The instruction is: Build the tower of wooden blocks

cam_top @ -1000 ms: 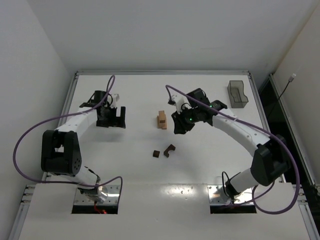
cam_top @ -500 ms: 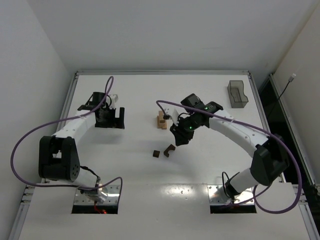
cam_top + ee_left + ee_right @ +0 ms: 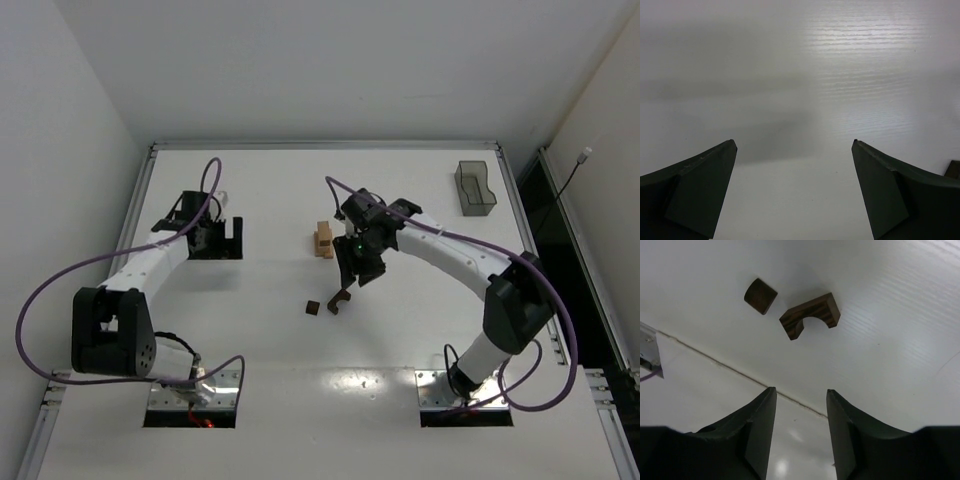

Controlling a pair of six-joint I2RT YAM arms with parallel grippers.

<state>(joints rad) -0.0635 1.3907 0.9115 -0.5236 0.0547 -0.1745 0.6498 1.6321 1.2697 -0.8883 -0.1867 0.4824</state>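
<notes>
White table [image 3: 270, 190] with two arms at its near edge. The left gripper [image 3: 795, 145] hangs over bare table at the left, well apart from the blocks, its jaws spread wide on nothing. The right gripper [image 3: 797, 395] hovers just above the loose pieces, jaws partly apart and empty. A smoky tray [image 3: 476, 189] stands at the far right corner. The wood block tower [image 3: 323, 240], a short tan column, stands near the table's middle, just left of the right arm's wrist. Nearer the bases lie the dark arch block [image 3: 810, 316] and, beside it but apart, a small dark block [image 3: 760, 296]. The step in hand appears to be the approach to pick up the arch. The next move calls for lowering the jaws astride the arch's flat sides before closing.
</notes>
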